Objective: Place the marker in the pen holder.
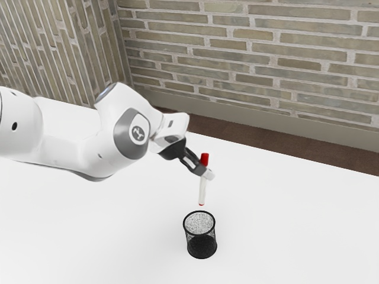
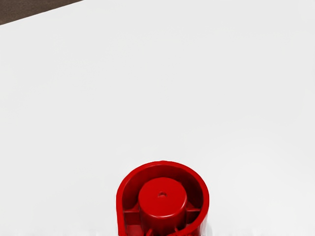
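The black two-finger gripper (image 1: pixel 206 173) is closed around the white marker with red cap (image 1: pixel 202 190), which it holds nearly upright, the cap at the top. The marker is outside the round black mesh pen holder (image 1: pixel 201 244), which stands upright on the white counter (image 1: pixel 284 225). I cannot tell whether the marker is directly above it.

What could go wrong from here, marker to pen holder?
1. Early release: the gripper has the marker in the air, its lower end not in the pen holder. Opening now could drop it on the table.
2. Rim strike: the marker looks slightly tilted, so a small offset could catch the rim.
3. Slip: it's gripped nearer the red end, so contact below might swing it.
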